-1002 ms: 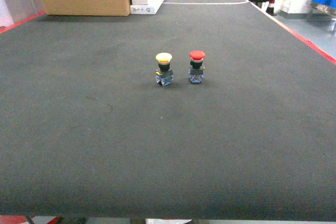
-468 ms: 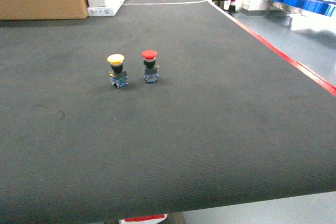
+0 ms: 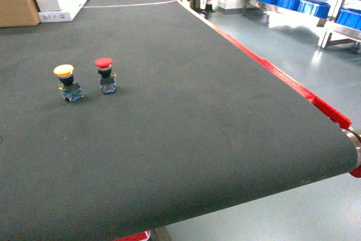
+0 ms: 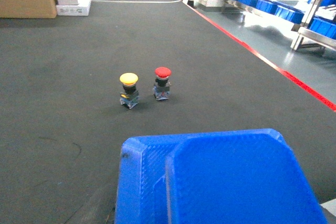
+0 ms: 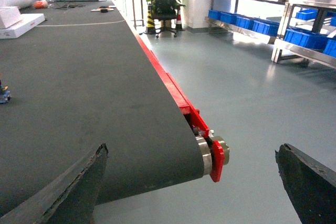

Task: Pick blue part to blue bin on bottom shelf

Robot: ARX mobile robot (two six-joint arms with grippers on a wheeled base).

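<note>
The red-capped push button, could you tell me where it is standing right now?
In the head view the red-capped push button stands upright on the dark belt at the left, just right of the yellow-capped push button, apart from it.

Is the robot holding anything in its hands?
The right gripper is open, empty. The blue part fills the left wrist view up close, probably held; fingers are hidden, so where cannot be told.

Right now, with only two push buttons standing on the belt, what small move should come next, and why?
Probably turn the base right, toward the steel rack of blue bins. They sit far off across the floor, and the bottom shelf is in view. A blue shape fills the left wrist view, possibly the part. The right pincer is open and empty.
</note>
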